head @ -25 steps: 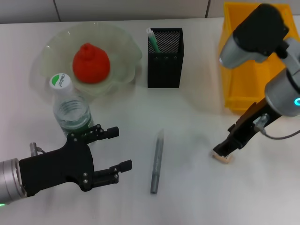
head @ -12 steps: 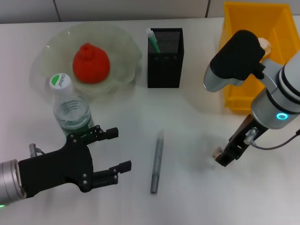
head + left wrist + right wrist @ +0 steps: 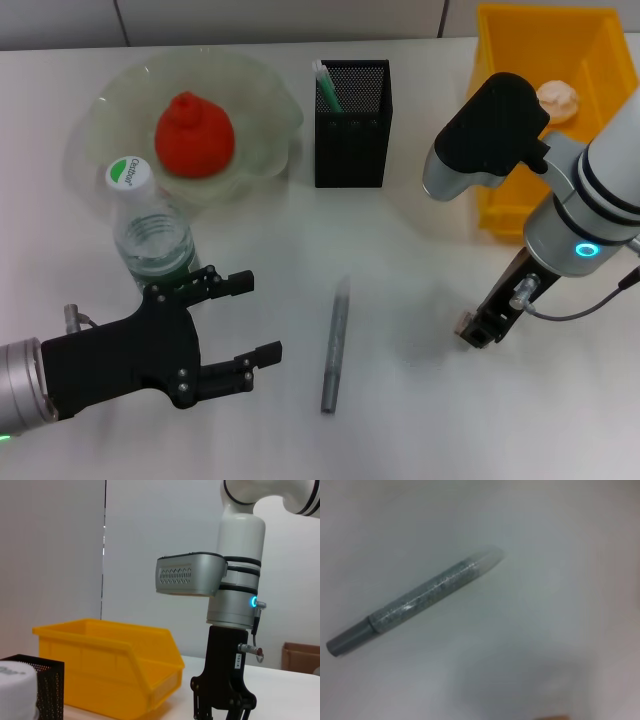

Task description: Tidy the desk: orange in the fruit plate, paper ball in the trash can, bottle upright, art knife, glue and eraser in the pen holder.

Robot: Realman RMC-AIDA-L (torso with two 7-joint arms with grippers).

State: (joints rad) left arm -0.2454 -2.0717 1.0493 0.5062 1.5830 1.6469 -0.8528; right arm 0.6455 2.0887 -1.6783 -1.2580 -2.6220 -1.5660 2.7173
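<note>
My right gripper (image 3: 480, 329) stands low over the table at the right, closing on the small tan eraser (image 3: 464, 323); a tan sliver of the eraser (image 3: 552, 717) shows in the right wrist view. A grey pen-shaped stick (image 3: 335, 346) lies on the table centre, also in the right wrist view (image 3: 420, 602). The black mesh pen holder (image 3: 352, 130) holds a green and white item (image 3: 326, 88). The orange (image 3: 194, 135) sits in the glass fruit plate (image 3: 265, 90). The bottle (image 3: 150, 235) stands upright. The paper ball (image 3: 558, 100) lies in the yellow bin (image 3: 500, 190). My left gripper (image 3: 262, 316) is open and empty beside the bottle.
The left wrist view shows the right arm's gripper (image 3: 222, 711), the yellow bin (image 3: 110, 665) and the pen holder (image 3: 42, 685). Bare table lies between the grey stick and the right gripper.
The right arm has swung left, uncovering the paper ball in the bin. Its gripper is closing on the eraser and has shifted slightly left. The left arm has not moved.
</note>
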